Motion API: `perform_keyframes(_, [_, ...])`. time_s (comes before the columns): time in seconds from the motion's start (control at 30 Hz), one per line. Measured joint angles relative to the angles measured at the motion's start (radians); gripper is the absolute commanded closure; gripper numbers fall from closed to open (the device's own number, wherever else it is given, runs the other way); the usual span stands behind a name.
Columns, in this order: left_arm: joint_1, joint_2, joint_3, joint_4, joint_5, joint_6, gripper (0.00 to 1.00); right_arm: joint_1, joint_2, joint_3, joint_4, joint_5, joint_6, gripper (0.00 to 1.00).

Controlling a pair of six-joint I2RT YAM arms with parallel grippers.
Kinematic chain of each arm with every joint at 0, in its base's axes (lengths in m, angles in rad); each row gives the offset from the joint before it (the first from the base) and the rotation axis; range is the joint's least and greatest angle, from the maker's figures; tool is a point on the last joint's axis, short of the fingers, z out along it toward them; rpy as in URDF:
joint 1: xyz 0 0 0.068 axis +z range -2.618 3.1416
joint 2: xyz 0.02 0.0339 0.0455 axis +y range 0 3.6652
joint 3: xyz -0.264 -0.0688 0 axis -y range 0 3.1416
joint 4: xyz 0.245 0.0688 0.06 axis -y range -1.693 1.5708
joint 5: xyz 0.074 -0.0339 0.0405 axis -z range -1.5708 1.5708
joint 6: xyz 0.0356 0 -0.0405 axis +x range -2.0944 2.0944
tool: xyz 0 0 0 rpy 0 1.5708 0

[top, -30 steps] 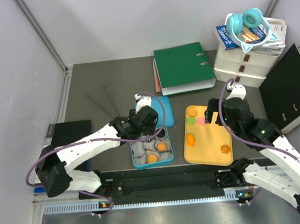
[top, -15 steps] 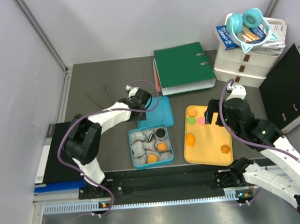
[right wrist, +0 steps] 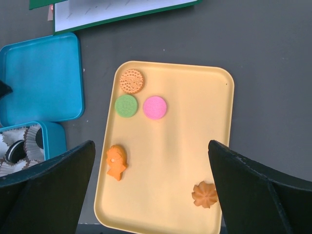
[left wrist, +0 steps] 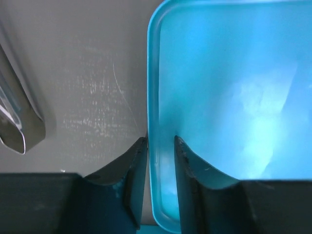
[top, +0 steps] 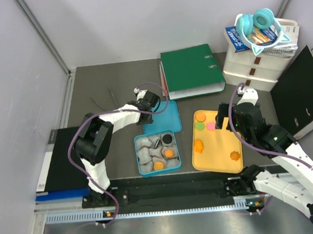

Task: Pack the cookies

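Left end effector (left wrist: 161, 146), astride lid (left wrist: 229, 97) rim

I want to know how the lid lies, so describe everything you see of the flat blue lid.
The blue lid is a shallow, rounded-corner rectangle of glossy teal, plastic-looking, with a raised rim. It lies flat and empty on the dark table, just beyond the open cookie box. The jaws of the left gripper straddle its left rim, seemingly not clamped.
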Motion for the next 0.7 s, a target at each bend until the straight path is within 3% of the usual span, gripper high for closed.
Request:
perform_keyframes(0.07, [0.004, 0.005, 0.003, 0.011, -0.001, -0.001, 0.87, 0.000, 0.000, 0.000, 0.001, 0.007, -0.006, 0.01])
perform_keyframes(0.1, [0.007, 0.007, 0.003, 0.012, -0.006, 0.001, 0.97, 0.000, 0.000, 0.000, 0.001, 0.010, -0.008, 0.01])
perform_keyframes(0.13, [0.012, 0.010, 0.004, 0.014, -0.014, 0.004, 1.00, 0.000, 0.000, 0.000, 0.001, 0.013, -0.010, 0.01])
perform_keyframes(0.47, [0.024, 0.013, 0.029, -0.018, -0.029, 0.021, 1.00, 0.000, 0.033, 0.000, 0.003, 0.036, -0.034, 0.01])
perform_keyframes(0.7, [0.031, -0.043, 0.141, -0.112, -0.085, 0.079, 1.00, 0.000, 0.051, 0.002, 0.016, 0.045, -0.054, 0.01])
